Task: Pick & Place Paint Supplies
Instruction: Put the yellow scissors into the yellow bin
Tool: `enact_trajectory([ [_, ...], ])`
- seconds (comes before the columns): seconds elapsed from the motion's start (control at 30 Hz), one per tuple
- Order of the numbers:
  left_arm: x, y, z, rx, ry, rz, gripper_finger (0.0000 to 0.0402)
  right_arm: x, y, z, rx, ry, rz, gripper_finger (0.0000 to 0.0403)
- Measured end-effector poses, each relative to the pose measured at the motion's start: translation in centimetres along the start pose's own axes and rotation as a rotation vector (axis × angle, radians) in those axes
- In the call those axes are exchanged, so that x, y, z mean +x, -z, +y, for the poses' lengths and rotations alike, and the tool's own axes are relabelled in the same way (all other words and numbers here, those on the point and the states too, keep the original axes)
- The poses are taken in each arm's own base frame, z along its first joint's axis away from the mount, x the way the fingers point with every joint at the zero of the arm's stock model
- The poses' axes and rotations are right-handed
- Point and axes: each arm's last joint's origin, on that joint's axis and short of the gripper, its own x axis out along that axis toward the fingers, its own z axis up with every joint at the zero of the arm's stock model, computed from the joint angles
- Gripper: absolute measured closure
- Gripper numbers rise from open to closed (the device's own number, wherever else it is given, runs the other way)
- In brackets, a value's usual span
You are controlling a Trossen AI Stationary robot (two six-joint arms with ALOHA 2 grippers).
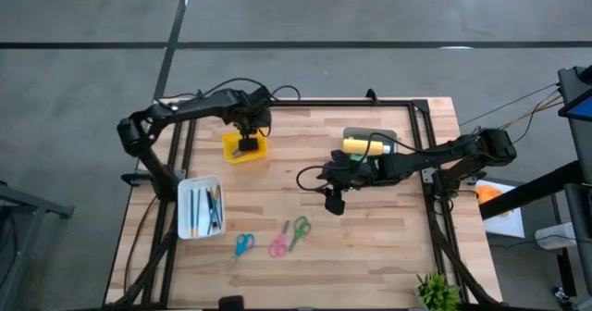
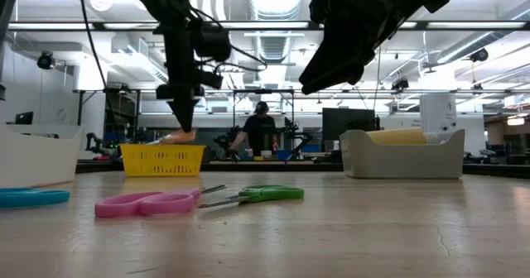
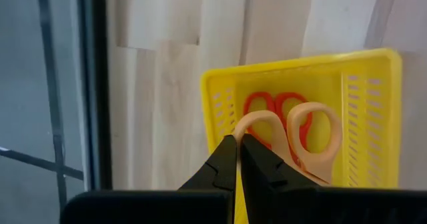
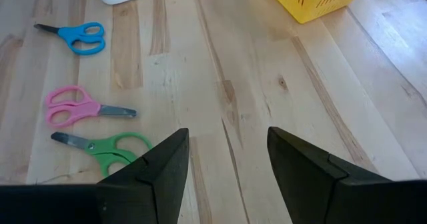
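Wood-plank bench (image 1: 370, 246) on grey floor, lab room behind with a person (image 2: 258, 133) standing far back. Grey bin (image 1: 393, 137) holds a yellow paint bottle (image 1: 363, 145); white tray (image 1: 186, 220) holds thin brushes and pens (image 1: 213, 209). Yellow basket (image 1: 231, 151) has orange scissors (image 3: 267, 111) inside. Right gripper (image 4: 227, 164) hovers mid-bench, jaws wide, empty. Left gripper (image 3: 238, 159) over the basket, jaws pinched on the peach scissors. Blue scissors (image 1: 242, 245), pink scissors (image 1: 278, 243), green scissors (image 1: 299, 230) lie loose near the front edge.

stick-like items in the white tray (image 1: 188, 224) too small to tell apart, grey bin (image 2: 356, 158) contents mostly hidden
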Motion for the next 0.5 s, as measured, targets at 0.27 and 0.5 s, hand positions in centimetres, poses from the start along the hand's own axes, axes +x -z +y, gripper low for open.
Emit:
enact_trajectory([
  [0.27, 2.9, -0.6, -0.2, 0.029, 0.044, 0.072, 0.0394, 0.0, 0.0, 0.0, 0.0, 0.001, 0.0, 0.0202],
  [0.5, 3.9, -0.7, -0.3, 0.045, 0.109, 0.071, 0.0384, 0.0, 0.0, 0.0, 0.0, 0.001, 0.001, 0.0202],
])
